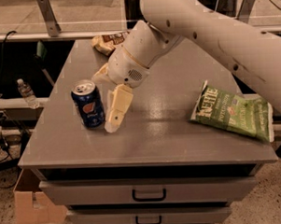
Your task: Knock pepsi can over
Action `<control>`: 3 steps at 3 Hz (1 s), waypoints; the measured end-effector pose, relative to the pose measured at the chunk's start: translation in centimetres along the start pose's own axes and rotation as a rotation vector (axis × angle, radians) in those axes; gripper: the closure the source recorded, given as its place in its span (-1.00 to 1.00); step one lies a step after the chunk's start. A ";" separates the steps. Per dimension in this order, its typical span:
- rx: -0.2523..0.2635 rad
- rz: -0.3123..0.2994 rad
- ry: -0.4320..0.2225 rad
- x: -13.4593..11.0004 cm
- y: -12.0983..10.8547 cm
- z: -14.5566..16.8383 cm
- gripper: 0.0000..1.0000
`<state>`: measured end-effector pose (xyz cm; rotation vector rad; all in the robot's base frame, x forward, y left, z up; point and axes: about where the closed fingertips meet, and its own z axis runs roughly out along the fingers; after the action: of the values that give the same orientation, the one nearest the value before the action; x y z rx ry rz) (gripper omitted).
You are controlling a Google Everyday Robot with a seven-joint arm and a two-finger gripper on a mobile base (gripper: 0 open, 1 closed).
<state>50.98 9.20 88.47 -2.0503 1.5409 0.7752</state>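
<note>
The pepsi can is blue with a silver top and a round red-white-blue logo. It stands upright on the left part of the grey tabletop. My gripper hangs from the white arm and points down at the table just right of the can. Its cream fingers are very close to the can's right side, and I cannot tell whether they touch it.
A green Kettle chip bag lies at the right of the table. A brown snack bag lies at the back. Drawers are below the top. A water bottle and a cardboard box are to the left.
</note>
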 end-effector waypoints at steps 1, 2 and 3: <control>-0.041 0.022 -0.086 -1.3 -0.2 1.6 -0.63; -0.055 0.044 -0.160 -2.9 -0.8 2.1 -0.16; -0.034 0.073 -0.221 -4.3 -2.3 1.0 0.28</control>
<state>52.08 13.44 90.70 -1.8689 1.4933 1.0250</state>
